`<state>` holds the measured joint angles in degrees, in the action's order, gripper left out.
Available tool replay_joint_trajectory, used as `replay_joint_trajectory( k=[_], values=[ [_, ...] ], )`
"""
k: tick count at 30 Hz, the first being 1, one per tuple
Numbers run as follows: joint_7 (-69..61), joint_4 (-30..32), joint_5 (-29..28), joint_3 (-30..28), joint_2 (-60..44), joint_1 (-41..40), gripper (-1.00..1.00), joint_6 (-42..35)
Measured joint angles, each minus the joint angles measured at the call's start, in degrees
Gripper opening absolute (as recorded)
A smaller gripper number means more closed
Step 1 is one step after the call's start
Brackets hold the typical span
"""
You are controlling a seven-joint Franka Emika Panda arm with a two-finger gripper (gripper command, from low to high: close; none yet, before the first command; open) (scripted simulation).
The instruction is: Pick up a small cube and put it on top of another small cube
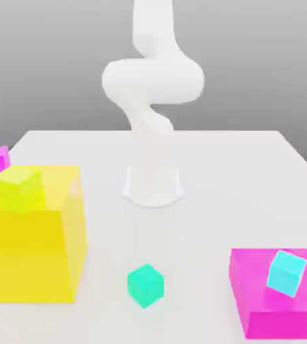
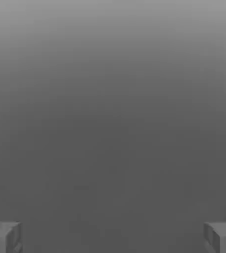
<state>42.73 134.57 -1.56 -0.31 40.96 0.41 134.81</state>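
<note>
The teal cube (image 1: 146, 285) lies untouched on the table (image 1: 203, 161), so the reach is pending: the end effector (image 2: 113, 237), wide open and empty, must descend over it.

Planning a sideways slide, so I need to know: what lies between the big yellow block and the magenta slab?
In the exterior view, the teal-green cube alone sits on the white table between the big yellow block and the magenta slab, touching neither.

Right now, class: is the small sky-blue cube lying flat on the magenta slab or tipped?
Lying flat. The small sky-blue cube lies flat on the magenta slab, its edges slanted against the slab's straight sides in the exterior view.
</note>
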Motion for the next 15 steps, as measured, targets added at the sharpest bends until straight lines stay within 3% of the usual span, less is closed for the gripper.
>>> replay_joint_trajectory(
  k=[8,15],
  values=[
    [-11.89,9.6,-4.14,-2.64,-17.37,1.51,0.0,10.65],
    [-24.62,17.76,-3.84,-5.38,-31.9,2.81,0.0,19.73]
  ],
)
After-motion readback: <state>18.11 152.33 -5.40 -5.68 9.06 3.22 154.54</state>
